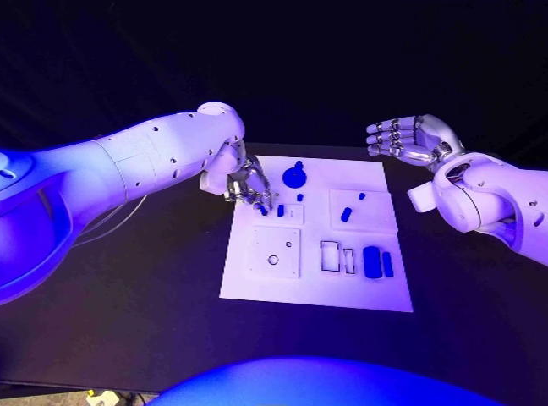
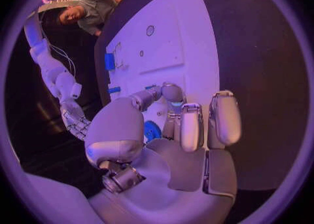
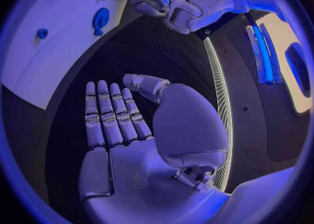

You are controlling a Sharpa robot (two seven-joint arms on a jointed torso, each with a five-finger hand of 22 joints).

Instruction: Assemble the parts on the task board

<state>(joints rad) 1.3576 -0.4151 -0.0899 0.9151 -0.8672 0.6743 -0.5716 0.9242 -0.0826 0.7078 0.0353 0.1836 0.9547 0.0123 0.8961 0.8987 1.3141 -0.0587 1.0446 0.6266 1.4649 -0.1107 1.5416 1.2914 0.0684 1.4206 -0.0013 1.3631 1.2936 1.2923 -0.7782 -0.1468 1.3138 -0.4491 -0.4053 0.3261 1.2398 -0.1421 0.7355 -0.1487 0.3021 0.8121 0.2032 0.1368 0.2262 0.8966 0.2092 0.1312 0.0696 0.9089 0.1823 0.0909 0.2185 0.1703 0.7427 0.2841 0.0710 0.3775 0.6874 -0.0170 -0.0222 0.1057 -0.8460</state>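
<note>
The white task board [image 1: 317,271] lies in the middle of the black table. My left hand [image 1: 248,188] reaches down over its far left part, and its thumb and a finger [image 2: 171,94] pinch a small blue part [image 1: 280,210] at a little square module. A round blue knob [image 1: 295,177] stands just beyond it, also seen as a blue knob [image 2: 152,130] under the palm. My right hand [image 1: 411,139] hangs in the air off the board's far right corner, fingers [image 3: 108,114] together and half curled and holding nothing.
Two small blue parts [image 1: 346,215] sit on a raised square at the board's right. Two longer blue parts [image 1: 372,260] lie by white slots near its right edge. A square plate with a hole [image 1: 276,252] is at the near left.
</note>
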